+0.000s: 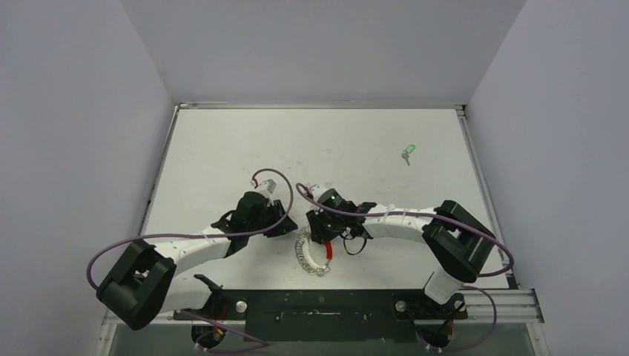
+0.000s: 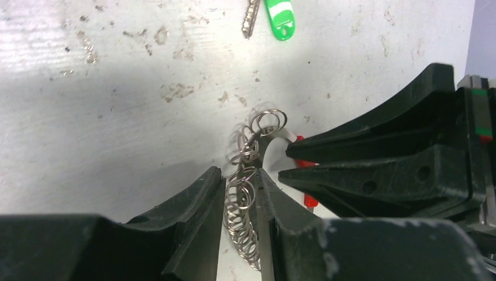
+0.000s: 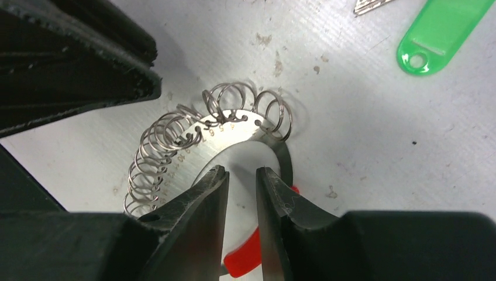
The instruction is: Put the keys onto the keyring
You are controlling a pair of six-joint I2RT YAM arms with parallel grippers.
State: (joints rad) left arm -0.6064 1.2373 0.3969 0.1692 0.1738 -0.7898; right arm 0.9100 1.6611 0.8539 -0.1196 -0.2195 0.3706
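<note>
From above, both arms fold inward so that the left gripper and the right gripper meet over the keyring, which lies on the table just in front of the bases with its red segment toward the right arm. That looks like a two-handed setup, one side to steady the loop and the other to work it. The keys and their green tag lie well apart at the far right, untouched, so the threading is not yet begun. In the left wrist view, the left fingers stand narrowly apart, still above and to the left of the stack of small wire rings. The rings show through the gap, but they are neither pinched nor fenced in. The right gripper comes in from the right with its tips at the red segment, probably because that is the thicker, easier part to grip. In the right wrist view, the right fingers are narrowly parted with bare table showing between the tips, so nothing is clamped there. They sit inside the loop, just short of the curved metal band that carries the rings, and the red segment passes low under them. The green tag lies at the upper right, clear of both grippers.
</note>
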